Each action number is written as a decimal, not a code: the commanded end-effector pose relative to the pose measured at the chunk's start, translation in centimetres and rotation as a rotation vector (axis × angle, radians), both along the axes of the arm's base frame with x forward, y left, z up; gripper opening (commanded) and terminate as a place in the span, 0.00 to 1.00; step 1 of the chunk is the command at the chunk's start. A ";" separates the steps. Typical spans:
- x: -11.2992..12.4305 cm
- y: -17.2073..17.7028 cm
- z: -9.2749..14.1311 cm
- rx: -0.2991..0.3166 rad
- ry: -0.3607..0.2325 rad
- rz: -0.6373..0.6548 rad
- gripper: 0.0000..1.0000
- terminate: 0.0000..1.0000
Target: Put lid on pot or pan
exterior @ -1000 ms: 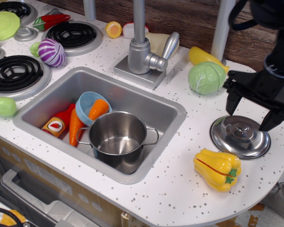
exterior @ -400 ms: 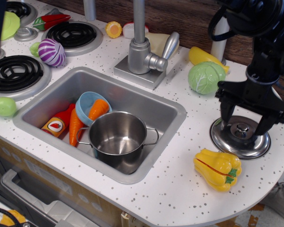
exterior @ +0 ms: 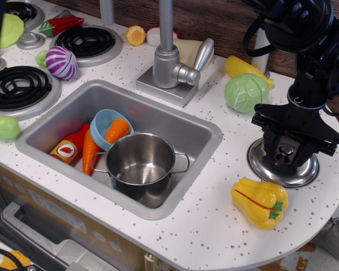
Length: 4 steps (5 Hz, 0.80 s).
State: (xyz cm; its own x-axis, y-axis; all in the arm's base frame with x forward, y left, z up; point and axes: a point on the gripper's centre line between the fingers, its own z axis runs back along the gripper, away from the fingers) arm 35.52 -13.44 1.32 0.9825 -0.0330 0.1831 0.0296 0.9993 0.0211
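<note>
The lid [exterior: 264, 165], a shiny steel disc with a small knob, lies flat on the counter at the right. My gripper [exterior: 286, 153] has come down onto it. Its two black fingers [exterior: 270, 148] stand open on either side of the knob, low against the lid's dome. The pot [exterior: 140, 164], shiny steel with two wire loop handles, stands upright and empty in the front right part of the sink [exterior: 200, 125], well to the left of the lid.
A yellow pepper [exterior: 260, 202] lies just in front of the lid. A green cabbage [exterior: 246, 92] and a yellow vegetable [exterior: 243, 68] lie behind it. The faucet [exterior: 169, 62] stands behind the sink. A blue cup [exterior: 101, 124], carrots and a bottle lie in the sink beside the pot.
My gripper has moved left and down, from above the lid's right side to straddling the knob. The lid has shifted slightly left. The pot has not moved.
</note>
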 end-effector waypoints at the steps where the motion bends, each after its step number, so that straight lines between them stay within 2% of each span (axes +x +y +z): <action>1: 0.6 0.1 0.9 -0.002 -0.024 -0.012 0.00 0.00; 2: 0.7 0.2 2.2 0.016 -0.006 -0.006 0.00 0.00; 3: -0.4 3.0 4.6 0.054 0.039 -0.027 0.00 0.00; 4: -1.8 6.9 6.4 0.136 0.036 -0.076 0.00 0.00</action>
